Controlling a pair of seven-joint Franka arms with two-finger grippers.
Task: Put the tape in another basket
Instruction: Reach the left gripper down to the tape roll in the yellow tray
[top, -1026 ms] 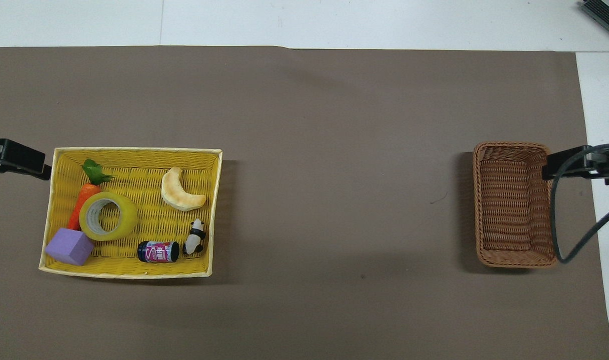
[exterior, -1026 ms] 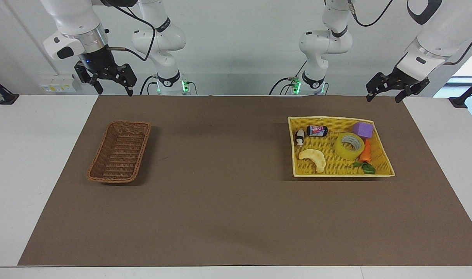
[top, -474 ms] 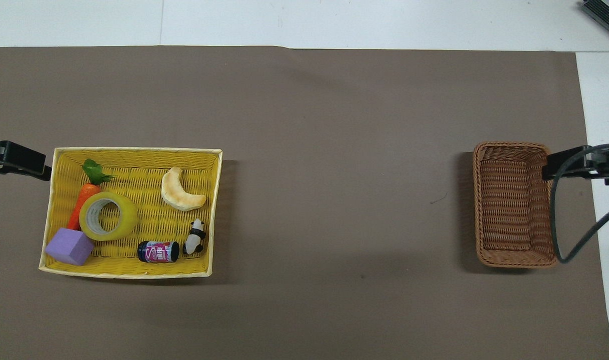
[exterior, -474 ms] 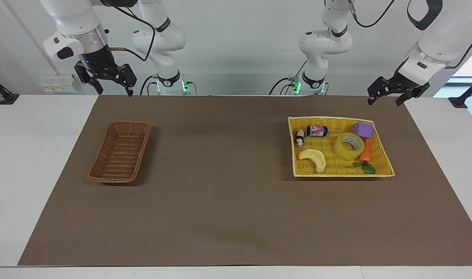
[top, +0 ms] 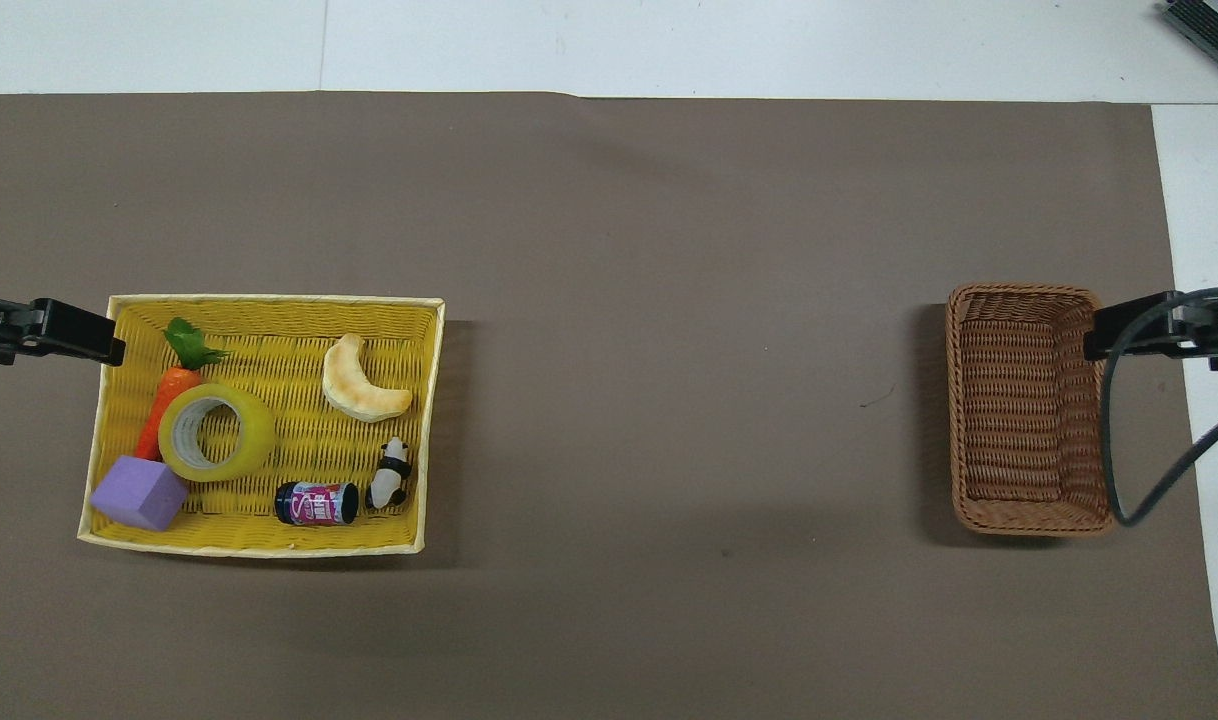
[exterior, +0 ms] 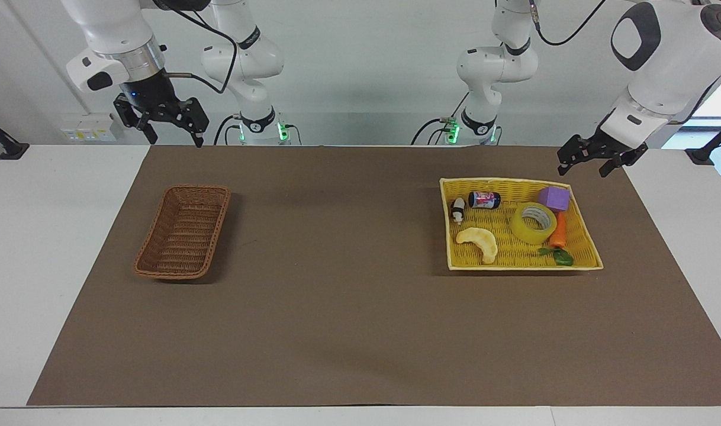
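Right now my left end effector (exterior: 591, 163) hangs open and empty near the yellow tray (exterior: 455, 260), where the tape (exterior: 533, 222) lies; my right end effector (exterior: 170, 133) waits open near the basket (exterior: 183, 232).

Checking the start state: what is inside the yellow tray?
In the yellow tray: tape, carrot partly beneath it, purple block, banana-like piece, panda figure, small can.

No legible text; only an unreadable pink-and-white label on the small dark can (exterior: 484, 200).
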